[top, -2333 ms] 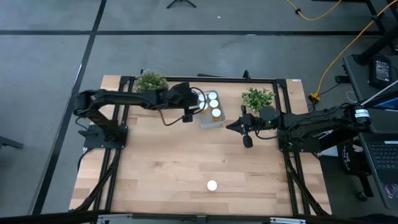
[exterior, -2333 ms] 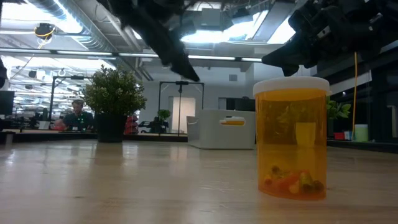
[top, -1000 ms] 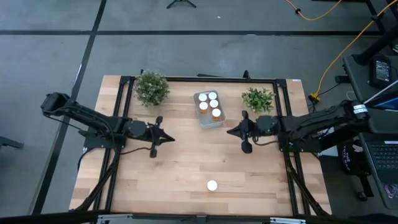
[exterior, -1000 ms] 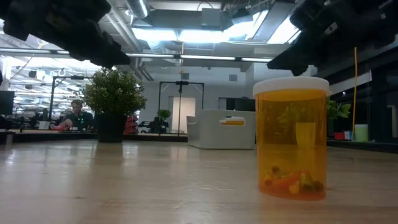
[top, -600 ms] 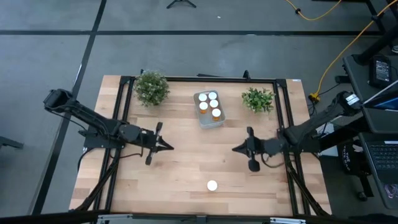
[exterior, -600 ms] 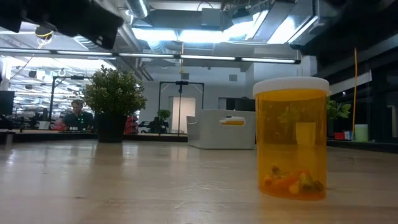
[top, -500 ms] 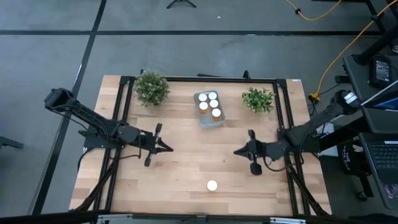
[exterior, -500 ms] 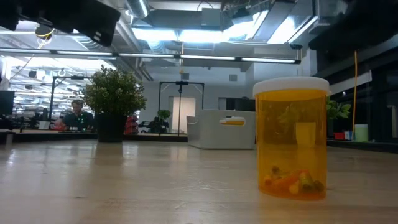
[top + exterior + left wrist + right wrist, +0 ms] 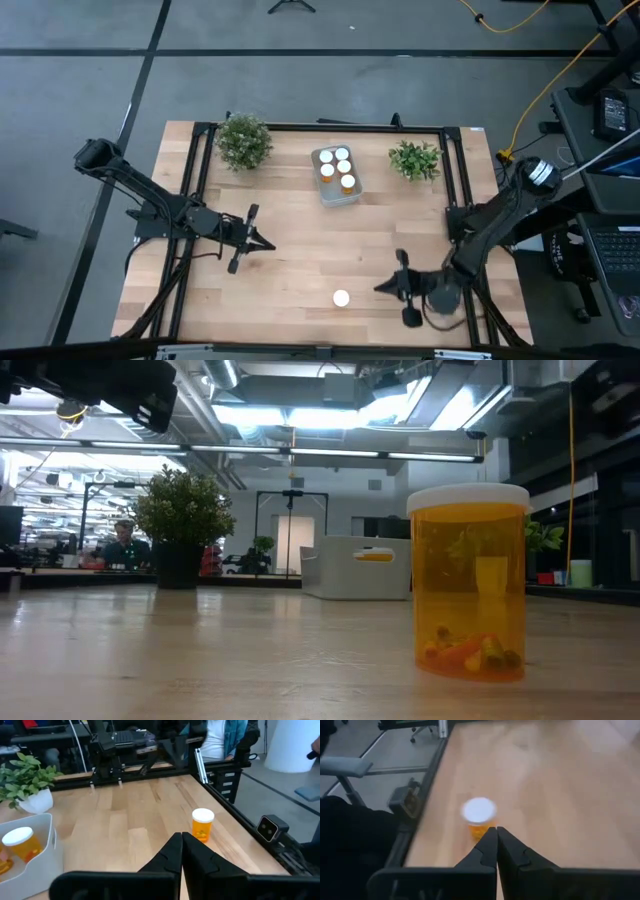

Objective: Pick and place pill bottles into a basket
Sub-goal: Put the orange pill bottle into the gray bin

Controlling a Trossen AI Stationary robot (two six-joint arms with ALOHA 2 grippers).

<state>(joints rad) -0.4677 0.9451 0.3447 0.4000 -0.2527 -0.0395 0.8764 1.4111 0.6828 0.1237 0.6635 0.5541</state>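
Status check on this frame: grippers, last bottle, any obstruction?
Right gripper shut, empty, beside lone pill bottle. Left gripper shut, idle mid-table. Five bottles in basket. Nothing between gripper and bottle.

No legible text, label, brand, number or sign was found in any view. The lone pill bottle [image 9: 468, 580] standing on the surface [image 9: 200, 650] showed a pale patch on its orange wall, too faint to read. Its white cap carried no print seen from above [image 9: 341, 298]. The bottles in the basket [image 9: 323, 190] showed plain white caps.
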